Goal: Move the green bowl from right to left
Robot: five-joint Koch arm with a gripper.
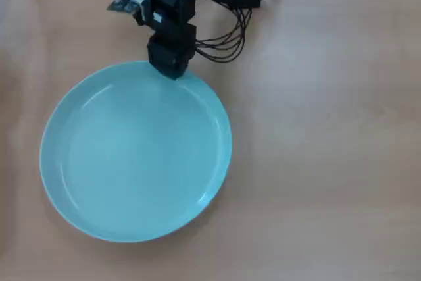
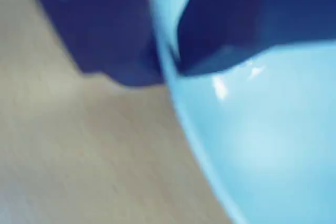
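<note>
your gripper is clamped on the green bowl's rim, one jaw inside, one outside. keep it tight and slide slowly across the table.

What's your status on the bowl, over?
Gripper astride the green bowl rim, one jaw inside, one outside. Bowl flat on table, left half of overhead view. Nothing in the way.
</note>
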